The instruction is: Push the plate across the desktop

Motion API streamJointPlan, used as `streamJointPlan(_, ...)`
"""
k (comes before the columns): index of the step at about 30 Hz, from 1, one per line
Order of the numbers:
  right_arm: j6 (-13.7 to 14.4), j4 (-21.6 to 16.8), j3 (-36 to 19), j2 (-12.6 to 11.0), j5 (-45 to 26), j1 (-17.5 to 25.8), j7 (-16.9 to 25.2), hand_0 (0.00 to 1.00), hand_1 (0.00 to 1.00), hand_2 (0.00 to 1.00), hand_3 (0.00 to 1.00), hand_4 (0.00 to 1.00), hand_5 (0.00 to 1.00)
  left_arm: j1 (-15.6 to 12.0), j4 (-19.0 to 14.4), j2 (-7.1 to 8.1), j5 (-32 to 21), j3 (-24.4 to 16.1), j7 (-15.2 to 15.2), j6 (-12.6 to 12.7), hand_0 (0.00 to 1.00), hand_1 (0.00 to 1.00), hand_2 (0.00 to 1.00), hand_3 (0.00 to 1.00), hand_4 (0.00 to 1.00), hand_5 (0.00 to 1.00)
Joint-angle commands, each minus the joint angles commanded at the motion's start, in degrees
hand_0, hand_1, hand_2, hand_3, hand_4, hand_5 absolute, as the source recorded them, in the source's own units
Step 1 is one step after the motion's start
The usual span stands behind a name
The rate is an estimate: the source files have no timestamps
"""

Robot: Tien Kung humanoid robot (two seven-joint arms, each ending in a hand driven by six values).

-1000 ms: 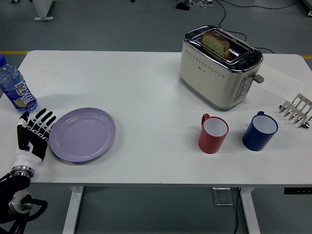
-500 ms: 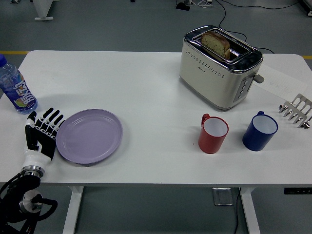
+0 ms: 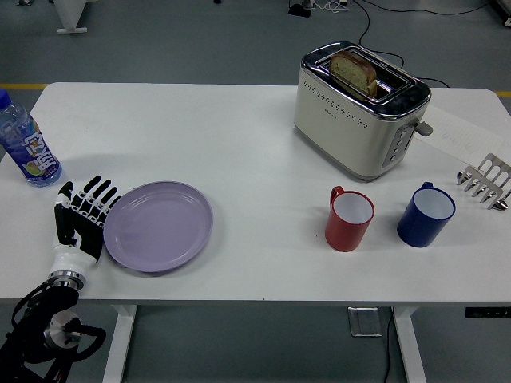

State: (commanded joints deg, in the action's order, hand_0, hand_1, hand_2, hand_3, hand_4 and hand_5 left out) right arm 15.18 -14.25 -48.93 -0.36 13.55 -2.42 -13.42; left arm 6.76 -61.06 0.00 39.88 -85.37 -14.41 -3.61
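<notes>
Left to right on the white table (image 3: 239, 144). One plastic water bottle (image 3: 25, 142) with a blue cap and printed label stands at the far left edge, partly cut off by the frame. Left hand (image 3: 80, 220), black with white finger segments, lies flat on the table near the front-left; fingers extended and spread, gripping nothing, fingertips against the plate's left rim as far as I can tell from this angle. Plate (image 3: 158, 226): one, round, pale lavender, shallow with a raised rim, nothing on it, flat on the table front-left, just right of the hand and well apart from everything else. One cream-and-chrome two-slot toaster (image 3: 359, 109) sits at the back, right of centre, angled, with one slice of brown bread (image 3: 354, 71) standing in the front slot. Two mugs in front of it: one red mug (image 3: 350, 218) with white inside, one dark blue mug (image 3: 426, 215) with white inside, near each other, not touching. One metal toast rack (image 3: 485, 181) at the right edge, partly cropped.
</notes>
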Motion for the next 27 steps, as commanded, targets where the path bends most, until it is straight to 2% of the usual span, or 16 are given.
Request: streamJointPlan(27,-0.2,0.1,-0.1,-0.3,0.5,-0.7,0.0,0.600,0.540,0.630,0.622,0.362,0.568,1.5,-0.8,0.00,-1.3,6.8,-0.2,0.2,0.737,0.747,0.703,0.667,0.548,0.998)
